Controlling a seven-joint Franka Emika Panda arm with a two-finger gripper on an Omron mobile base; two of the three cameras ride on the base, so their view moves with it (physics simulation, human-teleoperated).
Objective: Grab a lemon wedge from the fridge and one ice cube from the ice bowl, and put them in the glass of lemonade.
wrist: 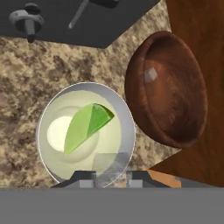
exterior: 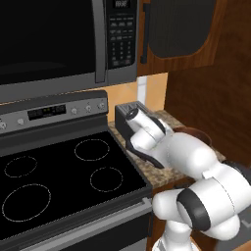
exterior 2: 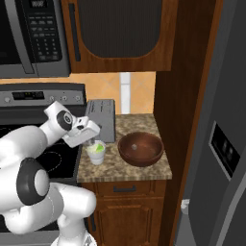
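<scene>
— Lemon wedge (wrist: 87,127): where is it from my fingers?
— Inside the glass of lemonade (wrist: 114,109), just ahead of my gripper (wrist: 111,176), which pinches a clear ice cube (wrist: 109,162) over the rim.
— Its look?
— Pale green-yellow, tilted in the liquid. The ice bowl (exterior 2: 141,148) sits just beside, on the counter (exterior 2: 144,170).

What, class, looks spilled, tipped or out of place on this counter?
Nothing stands out. The glass of lemonade stands upright with the lemon wedge inside it, the ice bowl sits level beside it, and no liquid shows on the counter.
</scene>
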